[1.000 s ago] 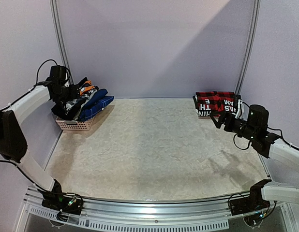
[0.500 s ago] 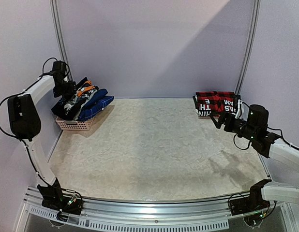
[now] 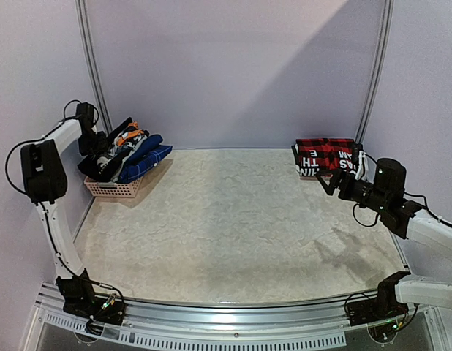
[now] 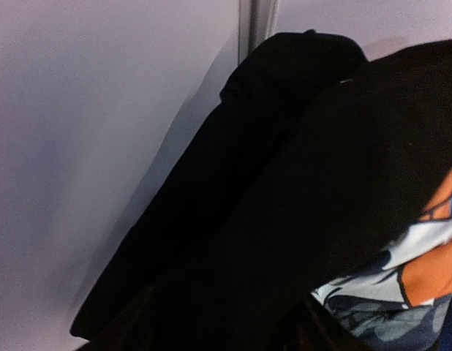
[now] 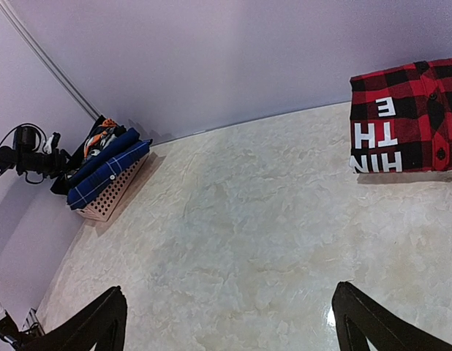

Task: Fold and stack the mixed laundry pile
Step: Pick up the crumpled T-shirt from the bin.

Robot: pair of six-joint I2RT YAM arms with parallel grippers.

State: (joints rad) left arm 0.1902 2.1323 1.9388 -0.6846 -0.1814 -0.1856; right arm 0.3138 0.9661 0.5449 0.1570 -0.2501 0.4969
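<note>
The mixed laundry pile point(image 3: 127, 150) is heaped in the pale basket point(image 3: 109, 189) at the far left of the counter point(image 3: 233, 227). The left gripper point(image 3: 89, 142) is down against its black cloth point(image 4: 284, 183); whether the jaws are wide or holding I cannot tell. The right gripper point(image 5: 230, 291) hangs wide and empty near the folded red shirt point(image 3: 326, 156). I think a pull could lift several tangled pieces together, or tip the light basket.

The laundry pile point(image 3: 127, 155) sits in the basket point(image 3: 109, 189) at the counter's point(image 3: 233, 227) ten o'clock corner. A folded shirt point(image 3: 326, 156) lies at two o'clock, well apart, with the right tool point(image 3: 327, 183) near its six o'clock side.
</note>
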